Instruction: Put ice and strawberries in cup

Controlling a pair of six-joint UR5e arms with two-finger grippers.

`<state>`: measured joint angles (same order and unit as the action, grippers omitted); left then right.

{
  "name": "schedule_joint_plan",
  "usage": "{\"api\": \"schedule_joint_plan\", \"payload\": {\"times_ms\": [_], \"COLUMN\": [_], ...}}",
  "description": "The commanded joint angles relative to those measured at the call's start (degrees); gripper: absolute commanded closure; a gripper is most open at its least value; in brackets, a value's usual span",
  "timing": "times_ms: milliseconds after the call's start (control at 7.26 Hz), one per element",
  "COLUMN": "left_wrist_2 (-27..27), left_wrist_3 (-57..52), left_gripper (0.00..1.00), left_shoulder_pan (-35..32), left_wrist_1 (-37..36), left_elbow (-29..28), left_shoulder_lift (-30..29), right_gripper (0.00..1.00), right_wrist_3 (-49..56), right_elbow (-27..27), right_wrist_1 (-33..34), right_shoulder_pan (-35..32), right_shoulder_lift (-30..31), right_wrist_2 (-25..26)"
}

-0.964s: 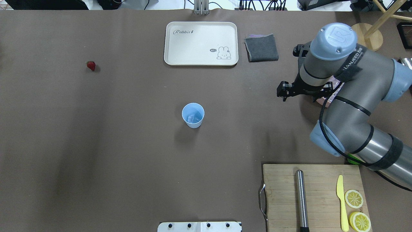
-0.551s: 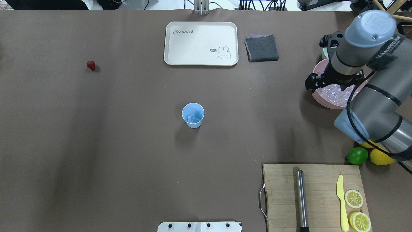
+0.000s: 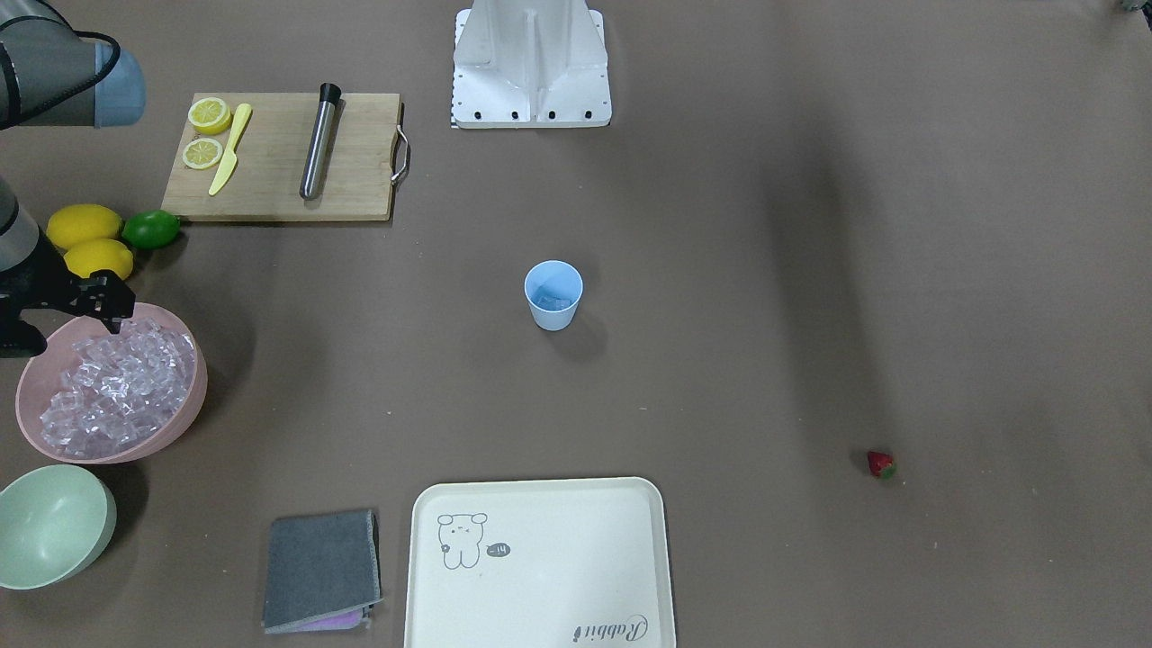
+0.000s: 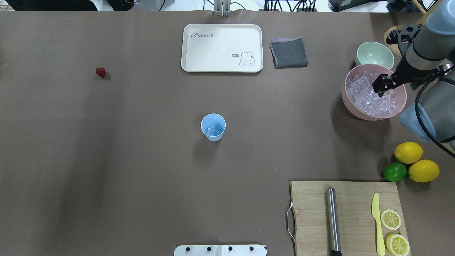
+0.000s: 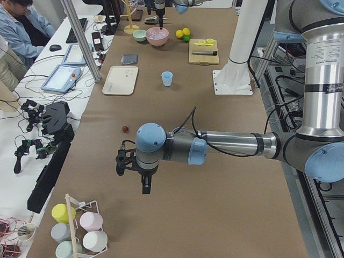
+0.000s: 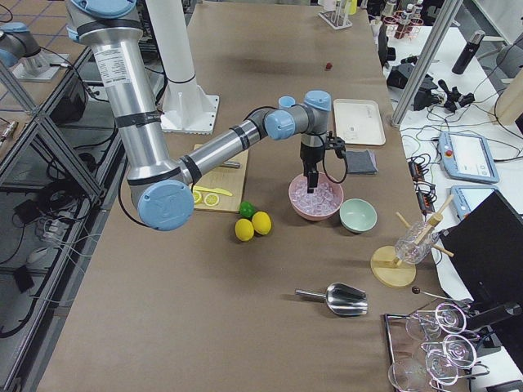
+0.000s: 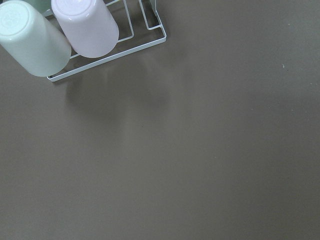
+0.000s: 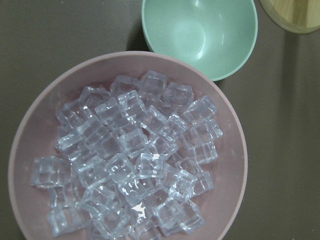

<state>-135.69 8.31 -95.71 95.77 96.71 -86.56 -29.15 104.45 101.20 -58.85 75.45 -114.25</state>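
Brown matte paper covers the long table [image 4: 142, 177], and near its middle the small, tapered light blue plastic cup [image 4: 213, 127] stands upright, with at least one clear cube showing at its bottom. Most of the ice [image 4: 366, 101], small glassy clear cubes, lies heaped in a round pink bowl [image 4: 349, 103] at the table's right end, just beside an empty pale green bowl [image 4: 375, 55]. The right gripper [image 3: 67, 326] hangs over that heap, pointing down, its two black fingers spread apart with nothing between them; whether the tips touch the cubes cannot be told. The tiny red strawberry [image 4: 100, 72] with its green leafy cap lies alone on the paper far over on the left side, well apart from the cup. The left gripper [image 5: 144, 183] hovers above bare paper near the table's left end, close to a white wire rack [image 7: 107, 56] holding pastel tumblers [image 7: 85, 27]; only the side camera shows it, so I cannot tell how its fingers stand. At the far edge sit a cream rectangular tray [image 4: 213, 53] printed with a rabbit and a folded grey cloth [image 4: 288, 53]. Nearer the robot, on the right, a wooden cutting board [image 4: 309, 213] carries a steel cylinder [image 4: 333, 217], a yellow plastic knife [image 4: 376, 220] and two lemon halves [image 4: 391, 219], with two whole lemons [image 4: 408, 152] and a green lime [image 4: 394, 171] beside it.
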Motion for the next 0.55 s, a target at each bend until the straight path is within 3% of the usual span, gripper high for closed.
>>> {"api": "schedule_joint_plan", "payload": {"times_ms": [0,413], "left_wrist_2": [0.1,0.1], "left_wrist_3": [0.0,0.0], "left_gripper": [0.03,0.03], "left_shoulder_pan": [0.2,0.2], "left_wrist_1": [-0.1,-0.1], "left_elbow": [-0.6,-0.1], "left_shoulder_lift": [0.0,0.0], "right_gripper": [0.00,0.00], "right_wrist_3": [2.8,5.9], "right_elbow": [0.4,-0.8], "right_wrist_1": [-0.2,-10.5], "right_shoulder_pan": [1.0,2.3], "right_shoulder_lift": [-0.5,1.4], "right_wrist_2": [0.1,0.4]}}
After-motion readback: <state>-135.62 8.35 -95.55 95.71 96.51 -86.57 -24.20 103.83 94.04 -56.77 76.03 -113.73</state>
